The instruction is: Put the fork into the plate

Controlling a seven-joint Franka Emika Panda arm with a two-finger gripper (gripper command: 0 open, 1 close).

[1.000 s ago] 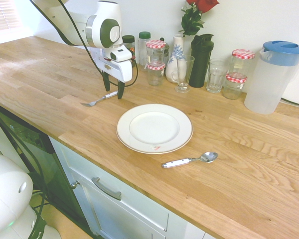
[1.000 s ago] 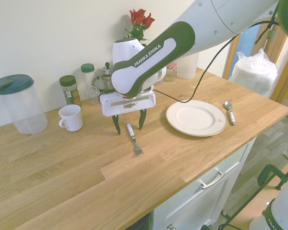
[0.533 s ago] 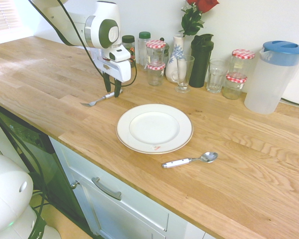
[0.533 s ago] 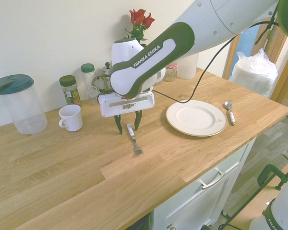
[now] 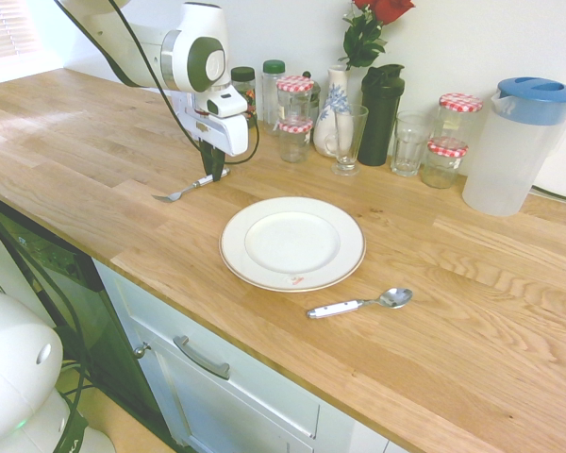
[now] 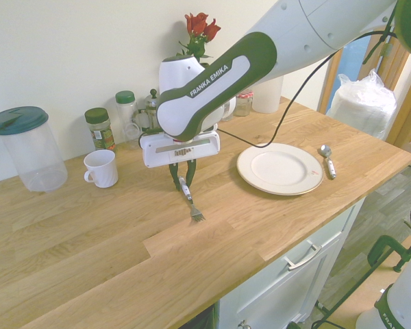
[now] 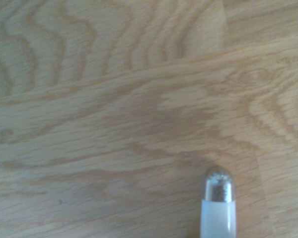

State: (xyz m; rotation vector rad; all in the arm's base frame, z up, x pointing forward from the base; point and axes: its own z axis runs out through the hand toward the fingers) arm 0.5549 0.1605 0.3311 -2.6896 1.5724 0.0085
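Wooden kitchen surface (image 5: 94, 170) carries the fork (image 5: 187, 190), lying flat well apart from the plate (image 5: 292, 243). Pincer (image 6: 182, 179) is narrowed around its pale handle end. Fork looks light, stiff and slippery; that thicker handle seems the best hold.

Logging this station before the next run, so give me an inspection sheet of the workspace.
Surface: wooden countertop, dry, unmarked.
Job's things: fork flat on the wood, handle between the fingers; plate bare.
Clutter: spoon beside the plate; jars, glasses, pitcher, rose vase along the wall; mug.
Grippers: gripper shut on the fork handle.
Cables: black one along the arm.
Surroundings: white cabinets below.
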